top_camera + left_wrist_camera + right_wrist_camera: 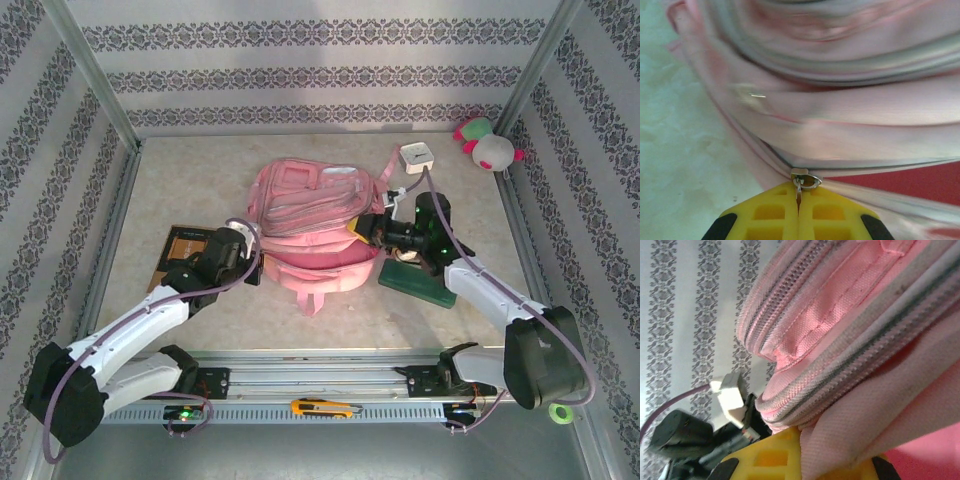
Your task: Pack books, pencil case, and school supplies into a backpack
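The pink backpack [310, 215] lies flat mid-table. My left gripper [255, 240] is at its left edge, yellow jaws shut on the metal zipper pull [805, 181]; red lining [910, 180] shows through the part-open zip in the left wrist view. My right gripper [362, 228] is at the backpack's right side, shut on a fold of the pink fabric [850, 430] beside a grey zip. A brown book [175, 250] lies under the left arm. A green pencil case [415, 282] lies under the right arm.
A white object stands behind the right gripper. A pink-and-green plush toy [487, 145] sits in the back right corner. A yellow utility knife [325, 408] and a green tape roll [562, 413] lie by the arm bases.
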Controlling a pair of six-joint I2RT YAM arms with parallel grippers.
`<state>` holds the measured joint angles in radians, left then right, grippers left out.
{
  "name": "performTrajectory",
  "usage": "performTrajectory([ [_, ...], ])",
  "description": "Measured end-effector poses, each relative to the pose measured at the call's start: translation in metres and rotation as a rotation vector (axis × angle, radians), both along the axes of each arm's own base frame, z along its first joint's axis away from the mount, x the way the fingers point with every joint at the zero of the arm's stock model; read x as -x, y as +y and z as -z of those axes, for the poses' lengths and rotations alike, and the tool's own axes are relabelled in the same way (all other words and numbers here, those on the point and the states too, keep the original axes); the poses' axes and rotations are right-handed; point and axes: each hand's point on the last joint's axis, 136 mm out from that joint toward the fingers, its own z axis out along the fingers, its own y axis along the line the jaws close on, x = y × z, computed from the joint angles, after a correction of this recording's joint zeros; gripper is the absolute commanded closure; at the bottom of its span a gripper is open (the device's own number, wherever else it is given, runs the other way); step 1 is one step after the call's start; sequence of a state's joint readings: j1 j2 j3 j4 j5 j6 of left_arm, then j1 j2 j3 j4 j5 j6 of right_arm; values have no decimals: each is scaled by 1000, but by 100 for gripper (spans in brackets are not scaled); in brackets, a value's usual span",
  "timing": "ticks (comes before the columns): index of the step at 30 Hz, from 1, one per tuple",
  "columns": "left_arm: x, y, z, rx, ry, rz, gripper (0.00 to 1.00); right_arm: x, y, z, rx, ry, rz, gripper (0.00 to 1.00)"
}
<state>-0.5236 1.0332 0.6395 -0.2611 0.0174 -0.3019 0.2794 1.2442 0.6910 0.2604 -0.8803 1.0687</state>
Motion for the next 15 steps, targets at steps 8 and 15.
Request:
performTrajectory([
  [8,-14,11,4,-1,-12,-8,100,1,-16,-20,-59,-4,-109,100],
  [15,-29,9,-4,90,-49,24,100,-1,-24,-25,-55,-10,-129,68],
])
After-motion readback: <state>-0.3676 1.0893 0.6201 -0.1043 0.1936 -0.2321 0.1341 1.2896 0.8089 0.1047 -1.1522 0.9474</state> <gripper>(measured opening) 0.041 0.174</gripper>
